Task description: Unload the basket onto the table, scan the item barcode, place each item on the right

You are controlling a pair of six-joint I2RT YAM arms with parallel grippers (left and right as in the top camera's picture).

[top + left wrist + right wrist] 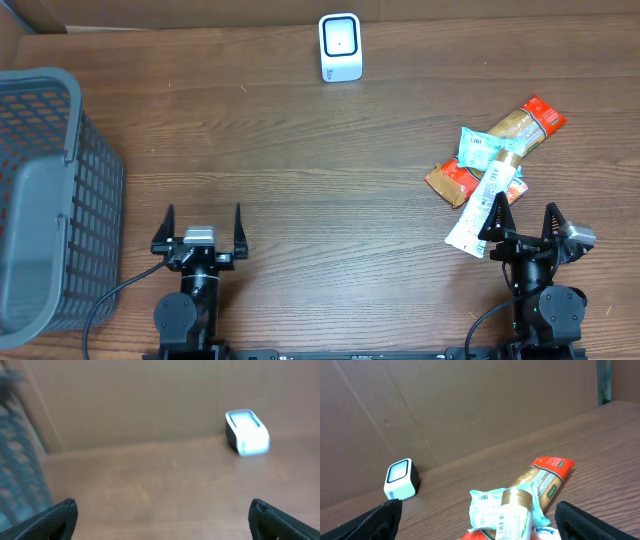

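The left gripper (203, 218) and the right gripper (523, 218) rest at the near edge of the worktop (300, 150), jaws wide apart and empty, so I judge the task not yet begun: picking an item and showing it to the white barcode scanner (340, 47) at the middle of the far edge both remain. The items lie heaped near the right edge, just ahead of the right gripper: a pasta packet (527, 122), a teal tissue pack (479, 148), a long white packet (472, 225) and a red packet (447, 180). The grey mesh basket (95, 180) at the left edge shows nothing inside from overhead.
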